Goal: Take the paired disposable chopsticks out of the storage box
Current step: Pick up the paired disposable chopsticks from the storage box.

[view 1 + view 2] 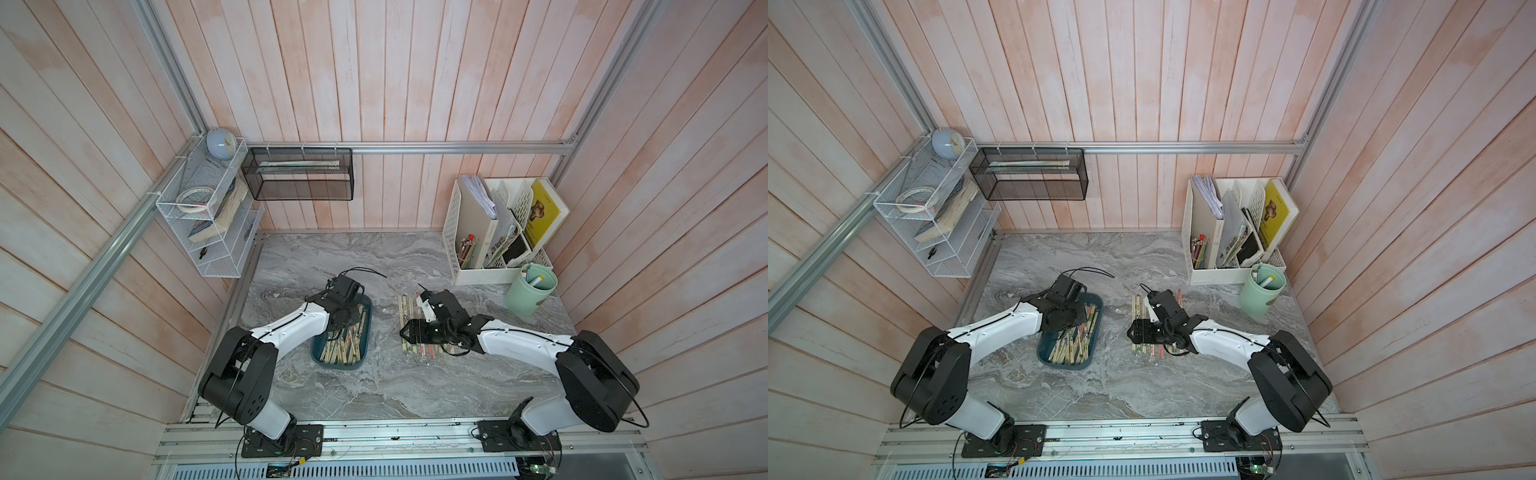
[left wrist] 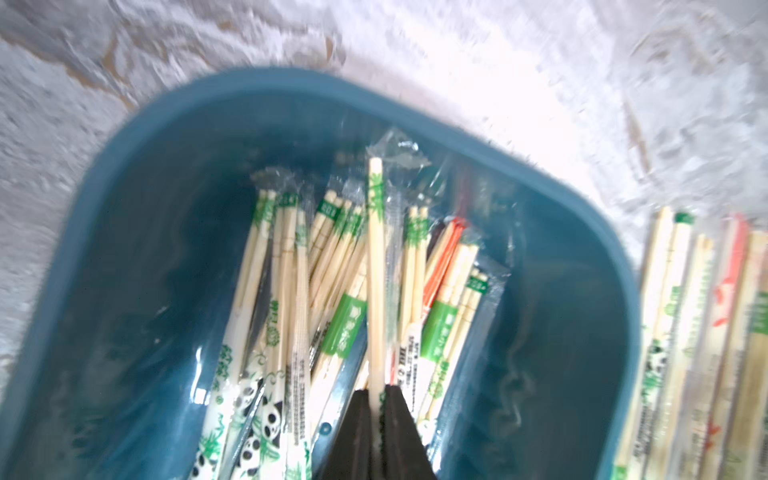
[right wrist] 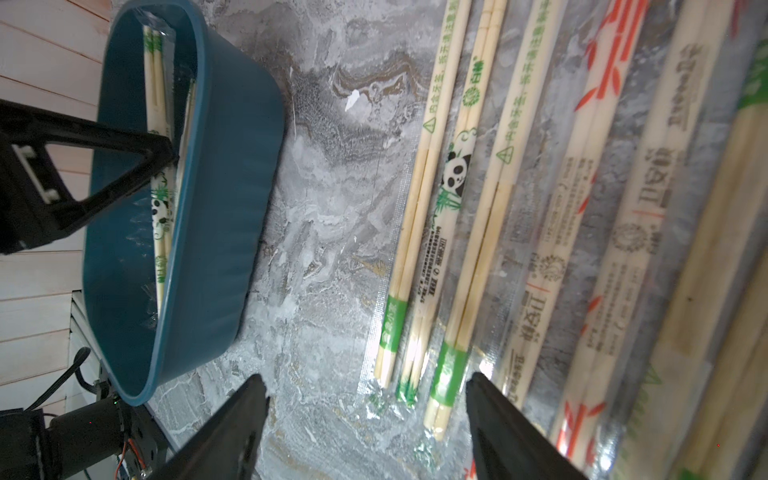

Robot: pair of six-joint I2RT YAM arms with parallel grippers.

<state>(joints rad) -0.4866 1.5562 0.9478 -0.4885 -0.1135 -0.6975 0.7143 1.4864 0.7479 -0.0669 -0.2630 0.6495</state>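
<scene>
The box (image 1: 316,358) is sitting on the grey marbled tabletop (image 1: 374,386), left of centre in both top views, with the left arm reaching down into it. A loose heap of chopsticks (image 2: 291,266) in clear sleeves printed green, red and with pandas is lying along its floor. The wrist view is blurred, but the left gripper (image 2: 376,409) is plainly closing its dark fingers (image 2: 359,432) on one pair (image 2: 376,270), pinching it from both sides with the jaws nearly together. That pair is running straight out from the fingertips over the heap, its sleeve end pointing at the box's rounded rim (image 2: 249,83). From the right wrist view the same gripper (image 3: 166,153) is showing inside the box wall (image 3: 232,208).

A row (image 3: 457,187) of sleeved chopsticks is lying side by side on the tabletop, well apart from the box. The right gripper (image 3: 365,390) is hovering over the near ends of this row with its jaws standing wide apart, straddling a few sleeves without closing on them.
</scene>
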